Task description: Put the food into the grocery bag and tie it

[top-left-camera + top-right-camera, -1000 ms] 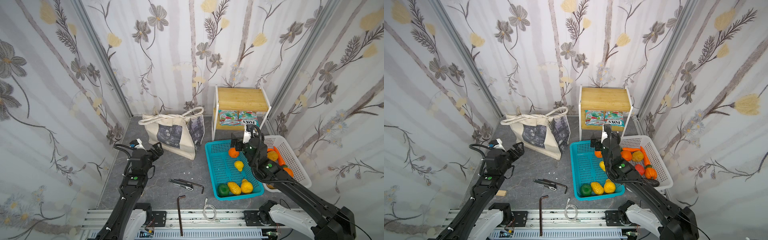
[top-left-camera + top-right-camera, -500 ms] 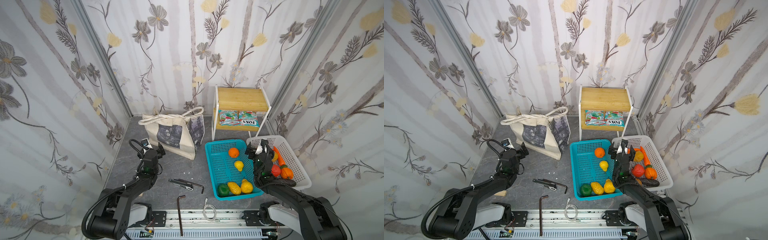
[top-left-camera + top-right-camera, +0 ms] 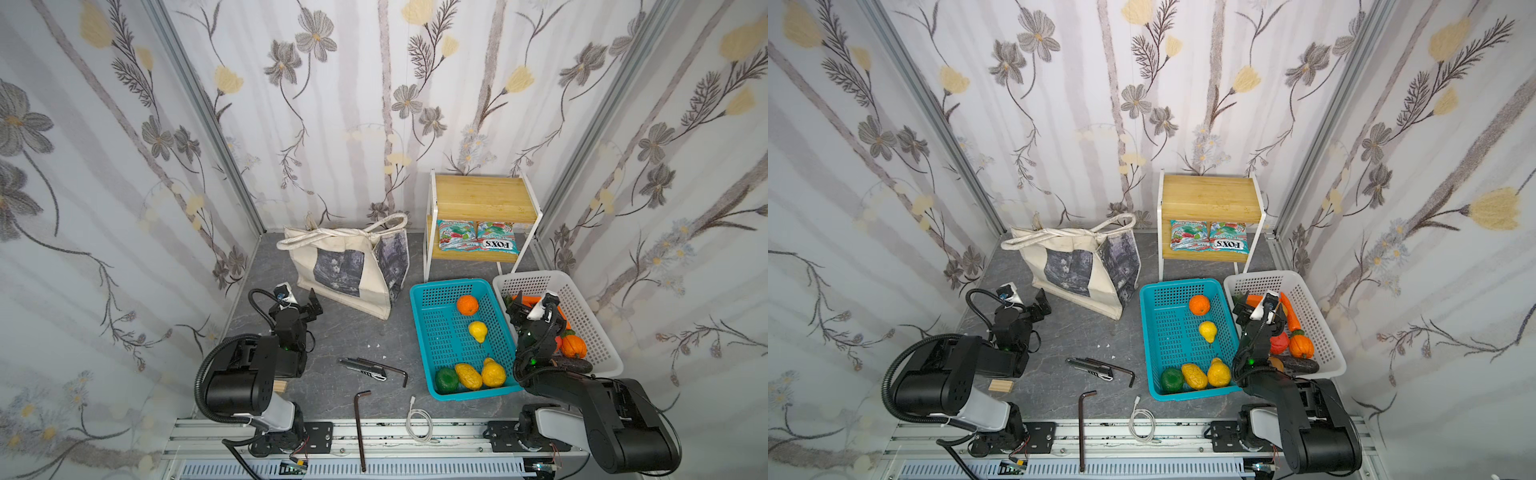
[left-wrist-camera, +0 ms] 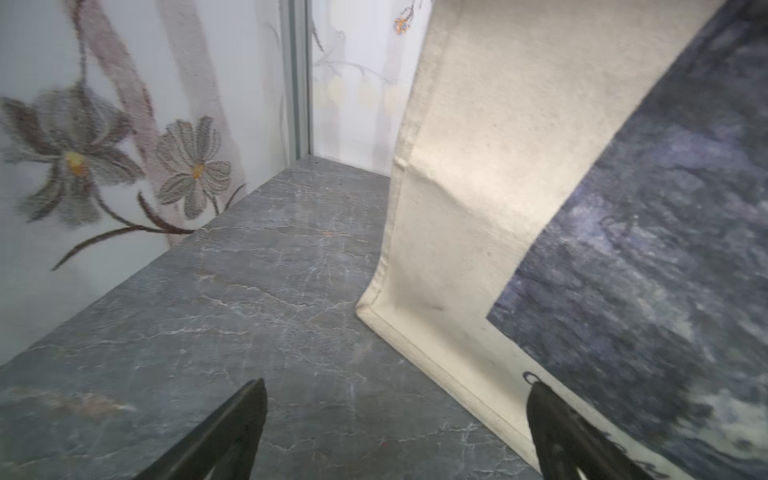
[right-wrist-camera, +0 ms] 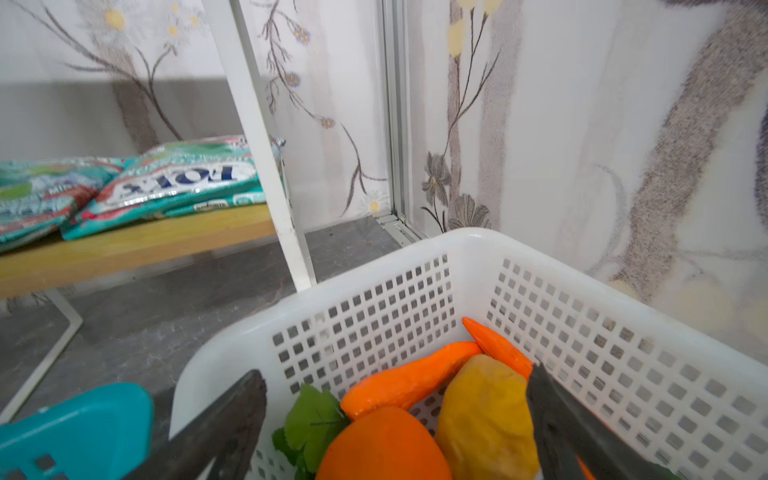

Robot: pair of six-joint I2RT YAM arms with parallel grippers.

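Arms pulled back. Right end effector (image 5: 392, 379), wide open, empty, now overhangs the carrot (image 5: 436, 361) in the white basket (image 5: 415, 255), ready for picking; left end effector (image 4: 395, 388), open, faces the canvas tote (image 4: 478, 145).

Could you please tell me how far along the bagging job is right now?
Done: nothing visible; fruit lies in the turquoise basket and white basket, snack packets on the shelf. In hand: nothing; the right gripper is open over the white basket, the left gripper open beside the grocery bag. Left: all packing, then tying the loose handles.
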